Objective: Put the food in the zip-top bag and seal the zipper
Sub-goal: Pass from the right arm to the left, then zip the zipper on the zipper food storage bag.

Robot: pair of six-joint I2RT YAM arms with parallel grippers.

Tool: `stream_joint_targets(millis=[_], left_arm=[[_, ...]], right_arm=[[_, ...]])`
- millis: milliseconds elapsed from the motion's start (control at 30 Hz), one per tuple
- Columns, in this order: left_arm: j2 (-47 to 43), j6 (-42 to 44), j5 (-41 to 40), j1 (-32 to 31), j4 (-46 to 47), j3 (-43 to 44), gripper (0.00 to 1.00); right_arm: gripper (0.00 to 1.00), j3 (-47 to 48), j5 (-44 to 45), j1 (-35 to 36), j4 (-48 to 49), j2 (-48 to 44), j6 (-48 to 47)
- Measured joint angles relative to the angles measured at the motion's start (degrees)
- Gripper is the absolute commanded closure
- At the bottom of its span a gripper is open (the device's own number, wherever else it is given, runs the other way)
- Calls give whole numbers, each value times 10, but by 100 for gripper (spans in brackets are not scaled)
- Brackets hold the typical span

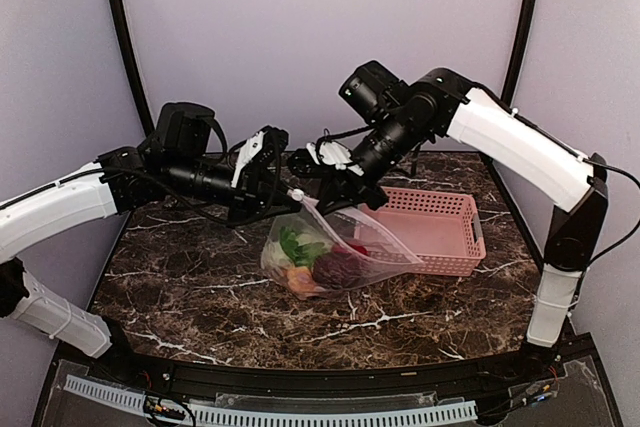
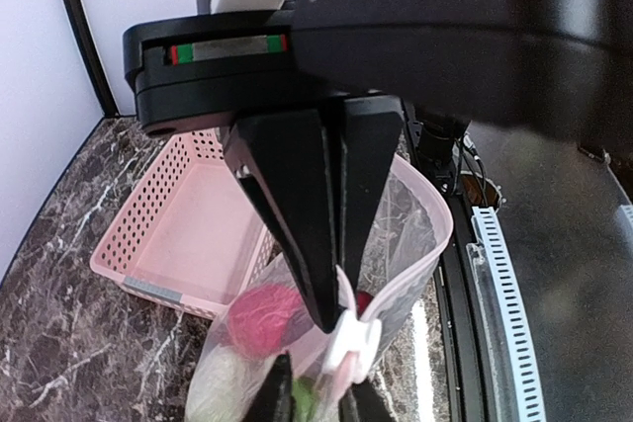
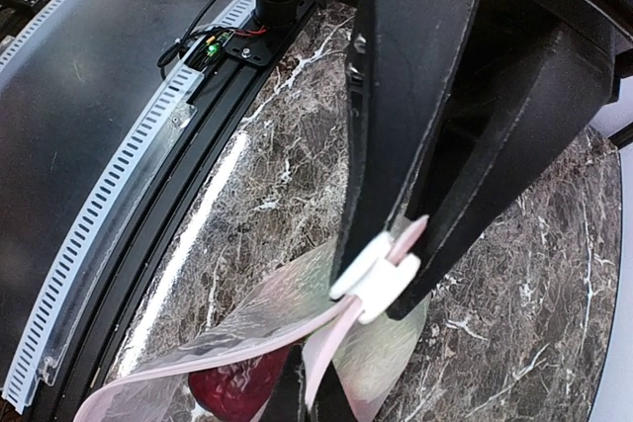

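The clear zip-top bag [image 1: 385, 247] hangs mouth-up over the middle of the marble table, its bottom resting on it. Inside lies the food: a green piece [image 1: 295, 245], a maroon one [image 1: 338, 269], an orange one [image 1: 300, 279] and a red one [image 3: 232, 392]. My left gripper [image 1: 283, 197] [image 2: 339, 321] is closing on the white slider [image 2: 351, 341]. From the other side, my right gripper [image 1: 335, 192] [image 3: 386, 289] is shut on the pink zipper strip, right beside that slider [image 3: 376, 279]. Beyond the slider the bag's mouth gapes open.
A pink slotted basket [image 1: 470, 237] [image 2: 148, 244] stands just right of the bag, touching or nearly touching it. The black rail and the white slotted strip [image 1: 300, 412] run along the table's near edge. Both arms meet above the bag.
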Motion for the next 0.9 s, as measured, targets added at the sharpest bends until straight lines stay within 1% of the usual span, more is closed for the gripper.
stream_joint_targets(millis=[33, 133, 167, 200, 233, 300, 367, 400, 433, 500, 533, 600, 633, 800, 900], left_arm=[[0, 1, 0, 0, 0, -1, 97], [0, 0, 0, 0, 1, -1, 99], [0, 0, -1, 0, 1, -2, 99], [0, -2, -1, 0, 4, -3, 99], [0, -3, -1, 0, 7, -6, 99], [0, -7, -3, 0, 13, -9, 99], [0, -15, -4, 0, 21, -12, 99], [0, -21, -5, 0, 22, -12, 99], [0, -26, -7, 0, 23, -12, 99], [0, -43, -16, 0, 31, -12, 99], [0, -52, -20, 0, 35, -12, 99], [0, -72, -33, 0, 45, -12, 99], [0, -82, -41, 0, 48, -12, 99], [6, -112, -65, 0, 63, -7, 99], [11, -123, -70, 0, 70, -7, 99]], right_arm=[[100, -1, 0, 0, 2, 0, 1], [100, -3, 0, 0, 7, -1, 3], [98, -5, 0, 0, 8, -2, 4], [93, -6, 0, 0, 9, -2, 6], [86, -6, 0, -2, 9, -2, 10], [68, -5, -7, -8, 9, -2, 22], [55, 5, -26, -17, 8, -2, 44], [50, 13, -41, -25, 12, -2, 53], [48, 19, -55, -35, 21, -5, 62], [47, 23, -78, -48, 33, -15, 82], [48, 23, -85, -53, 38, -19, 92], [54, 24, -97, -56, 55, -28, 120], [56, 24, -98, -55, 66, -32, 136], [57, 22, -93, -52, 121, -34, 220], [60, 21, -87, -52, 140, -32, 249]])
